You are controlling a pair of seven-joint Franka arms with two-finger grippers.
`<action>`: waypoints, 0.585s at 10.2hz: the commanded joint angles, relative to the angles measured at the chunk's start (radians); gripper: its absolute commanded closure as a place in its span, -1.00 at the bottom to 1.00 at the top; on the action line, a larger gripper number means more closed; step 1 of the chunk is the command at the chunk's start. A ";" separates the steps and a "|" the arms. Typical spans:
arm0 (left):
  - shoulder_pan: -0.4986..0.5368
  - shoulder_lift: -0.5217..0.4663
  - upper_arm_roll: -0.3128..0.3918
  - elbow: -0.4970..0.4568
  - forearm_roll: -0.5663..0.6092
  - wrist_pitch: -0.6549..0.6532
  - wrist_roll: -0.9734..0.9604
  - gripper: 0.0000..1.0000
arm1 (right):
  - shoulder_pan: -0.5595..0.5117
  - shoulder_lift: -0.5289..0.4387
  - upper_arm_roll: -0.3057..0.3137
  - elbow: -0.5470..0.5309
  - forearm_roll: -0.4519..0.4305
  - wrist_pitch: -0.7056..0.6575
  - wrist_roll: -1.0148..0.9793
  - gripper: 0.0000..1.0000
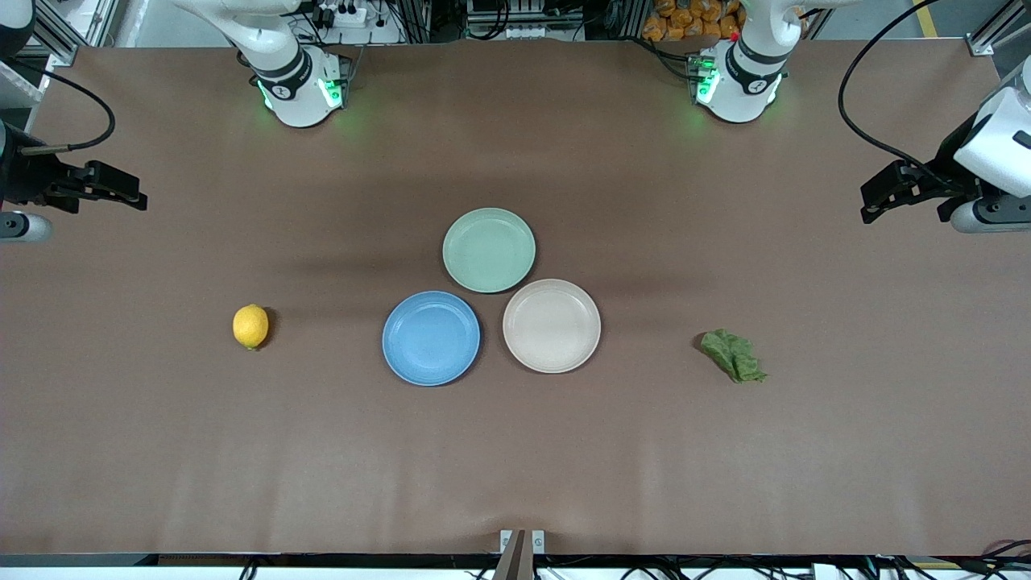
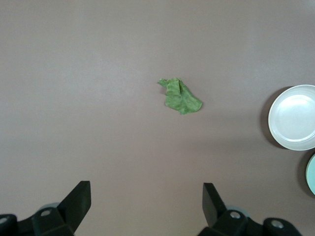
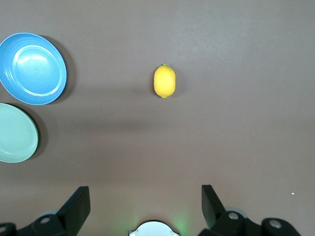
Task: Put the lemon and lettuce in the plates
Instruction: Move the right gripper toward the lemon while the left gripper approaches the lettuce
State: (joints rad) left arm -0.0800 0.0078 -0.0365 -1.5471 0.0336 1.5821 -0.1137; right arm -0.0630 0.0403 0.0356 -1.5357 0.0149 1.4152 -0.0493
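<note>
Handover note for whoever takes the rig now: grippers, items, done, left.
Left gripper: open, empty, above bare table at its own end.
Right gripper: open, empty, likewise at its end.
Lemon lies on the table toward the right arm's end, beside the blue plate.
Lettuce lies toward the left arm's end, beside the beige plate.
Done: nothing.
Left: both placements.

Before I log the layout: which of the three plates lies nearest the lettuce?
The pale beige-pink plate: it lies toward the left arm's end, closest to the lettuce, unlike the blue plate and green plate.
</note>
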 commanded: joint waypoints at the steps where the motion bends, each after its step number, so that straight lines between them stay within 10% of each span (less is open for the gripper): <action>1: 0.003 0.004 0.000 0.005 -0.026 -0.017 0.025 -1.00 | -0.009 0.006 0.004 0.006 0.003 -0.012 0.002 -1.00; 6: -0.020 0.170 -0.003 -0.011 -0.026 0.040 0.026 -1.00 | -0.020 0.018 0.004 -0.013 0.003 0.029 0.002 -1.00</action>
State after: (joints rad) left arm -0.0890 0.0958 -0.0383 -1.5696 0.0324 1.5874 -0.1123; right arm -0.0683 0.0450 0.0311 -1.5390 0.0149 1.4204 -0.0493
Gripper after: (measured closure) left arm 0.000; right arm 0.000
